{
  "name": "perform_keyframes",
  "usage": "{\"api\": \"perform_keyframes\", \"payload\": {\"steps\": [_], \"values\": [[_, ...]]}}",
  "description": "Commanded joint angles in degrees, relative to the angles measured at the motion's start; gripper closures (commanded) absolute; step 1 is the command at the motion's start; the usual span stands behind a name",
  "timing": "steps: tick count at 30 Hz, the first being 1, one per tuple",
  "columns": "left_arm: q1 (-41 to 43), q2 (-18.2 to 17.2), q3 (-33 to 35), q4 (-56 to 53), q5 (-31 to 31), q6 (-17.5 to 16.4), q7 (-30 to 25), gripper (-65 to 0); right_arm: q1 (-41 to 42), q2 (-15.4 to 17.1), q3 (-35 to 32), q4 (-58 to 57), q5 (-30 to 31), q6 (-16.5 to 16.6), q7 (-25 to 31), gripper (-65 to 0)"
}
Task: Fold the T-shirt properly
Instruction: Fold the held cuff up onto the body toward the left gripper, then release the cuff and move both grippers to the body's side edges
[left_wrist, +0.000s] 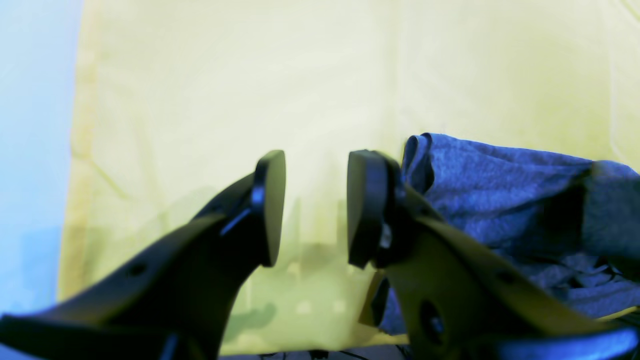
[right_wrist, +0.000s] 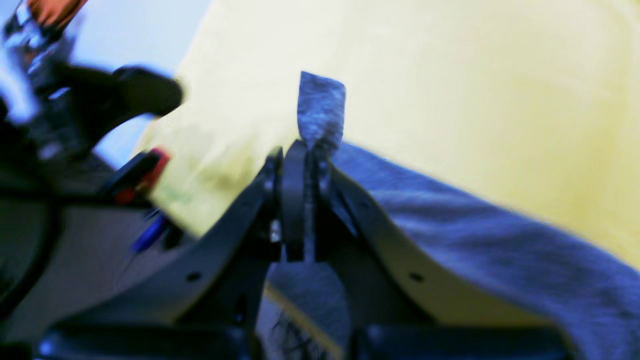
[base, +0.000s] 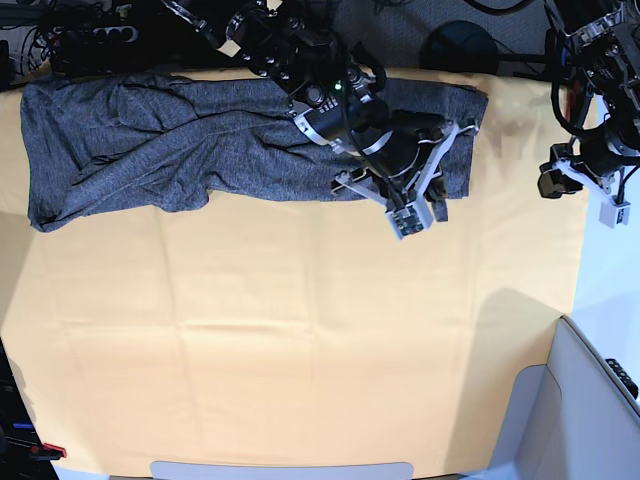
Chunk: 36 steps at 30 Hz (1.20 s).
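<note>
Overhead base view—two close wrist views

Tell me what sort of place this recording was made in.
Probably a robotics lab bench rather than a home: a table under a yellow cloth, two robot arms mounted at its far edge, tangled cables behind them, and a dark-grey T-shirt laid out for folding.

I'm looking at a robotics lab: a worktop draped in plain yellow cloth, tangled black cables and electronics along its far edge, two mounted arms.
</note>
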Motion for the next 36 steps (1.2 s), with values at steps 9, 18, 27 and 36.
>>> {"api": "perform_keyframes", "payload": {"steps": [9, 18, 27, 36], "values": [[-0.37, -1.13, -0.54, 0.97, -0.59, -0.11, -0.44, -18.9, 3.59, -1.17, 0.50, -7.00, 6.05, 0.02, -1.80, -2.0], [-0.37, -1.21, -0.45, 0.97, -0.59, -0.11, -0.44, -19.0, 4.21, -1.44, 0.50, -7.70, 6.05, -0.07, -3.56, -38.3], [3.06, -4.73, -0.45, 0.62, -0.77, -0.37, -0.08, -20.9, 4.73, -1.26, 9.47, 0.65, 5.26, -0.51, 2.95, -39.8], [10.27, -4.99, 3.59, 0.53, -8.95, -0.55, 0.00, -23.5, 2.18, 0.41, 27.14, 0.83, 5.26, -0.60, 4.27, -39.8]]}}
